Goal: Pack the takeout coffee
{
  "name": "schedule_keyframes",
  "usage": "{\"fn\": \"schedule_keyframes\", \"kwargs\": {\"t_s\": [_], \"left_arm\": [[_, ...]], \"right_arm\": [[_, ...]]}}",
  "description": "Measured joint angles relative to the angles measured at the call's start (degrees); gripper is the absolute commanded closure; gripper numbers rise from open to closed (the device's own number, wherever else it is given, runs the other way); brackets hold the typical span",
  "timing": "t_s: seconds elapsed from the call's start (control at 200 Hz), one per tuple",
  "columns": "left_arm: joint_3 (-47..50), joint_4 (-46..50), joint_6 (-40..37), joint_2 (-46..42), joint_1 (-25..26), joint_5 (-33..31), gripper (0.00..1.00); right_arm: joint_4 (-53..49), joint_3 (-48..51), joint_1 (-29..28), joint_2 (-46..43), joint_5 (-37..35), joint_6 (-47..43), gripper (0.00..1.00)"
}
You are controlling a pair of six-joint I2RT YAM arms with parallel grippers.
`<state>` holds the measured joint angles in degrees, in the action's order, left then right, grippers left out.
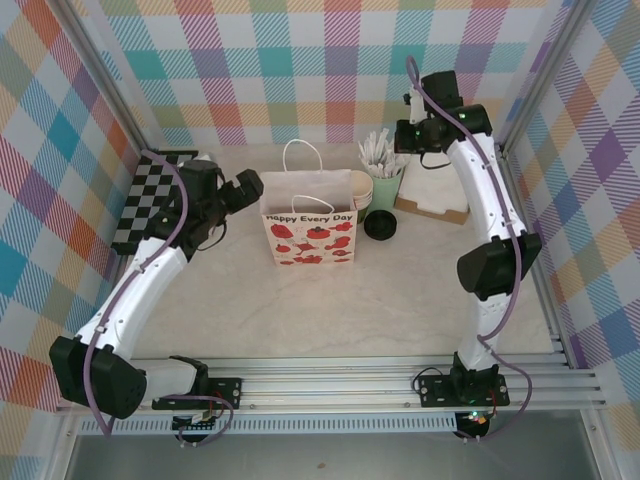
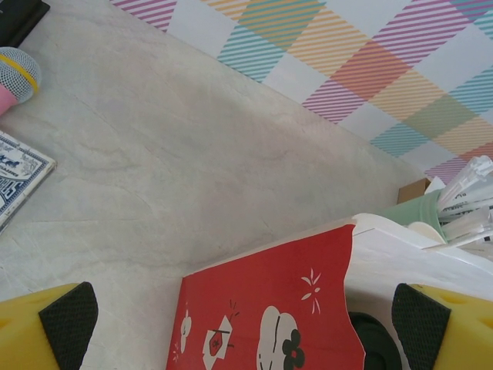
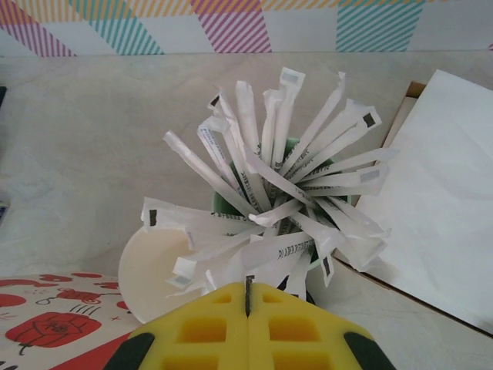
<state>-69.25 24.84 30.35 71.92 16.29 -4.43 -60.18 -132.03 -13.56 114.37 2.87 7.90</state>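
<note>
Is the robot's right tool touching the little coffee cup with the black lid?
Apart. The top view shows the right tool up by the mint cup of sticks, with that cup standing between it and the takeout coffee.

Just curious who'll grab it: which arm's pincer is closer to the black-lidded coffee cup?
Right. The right pincer hovers over the mint cup of sticks just behind the takeout coffee; the left pincer is beyond the paper bag, on its other side.
</note>
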Motion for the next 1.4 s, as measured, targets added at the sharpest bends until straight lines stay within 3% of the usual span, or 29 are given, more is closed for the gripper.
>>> {"fn": "schedule_keyframes", "kwargs": {"t_s": [0.12,0.435,0.655,0.885,1.03,1.4], "left_arm": [[-0.13,0.02,-0.7,0.68,0.0,1.4,0.0],[-4.94,0.68,-5.03,1.75,0.0,5.31,0.0],[-7.91,2.89,-11.87,1.75,0.0,10.43,0.0],[-10.56,5.25,-14.84,1.25,0.0,11.45,0.0],[-10.45,5.18,-14.95,0.42,0.0,11.13,0.0],[-9.11,4.55,-9.7,0.33,0.0,7.48,0.0]], "right_arm": [[1.51,3.08,-0.07,-3.06,1.31,0.39,1.0],[0.59,-0.17,-1.2,-7.65,1.29,-0.07,1.0],[-1.4,-2.73,-5.95,-14.34,2.14,-2.47,1.0],[-1.42,-6.25,-10.78,-22.27,4.98,-3.28,1.0],[-1.22,-11.04,-12.76,-22.47,8.85,-2.95,1.0],[-0.79,-11.47,-17.07,-17.75,20.26,-1.73,1.0]]}}
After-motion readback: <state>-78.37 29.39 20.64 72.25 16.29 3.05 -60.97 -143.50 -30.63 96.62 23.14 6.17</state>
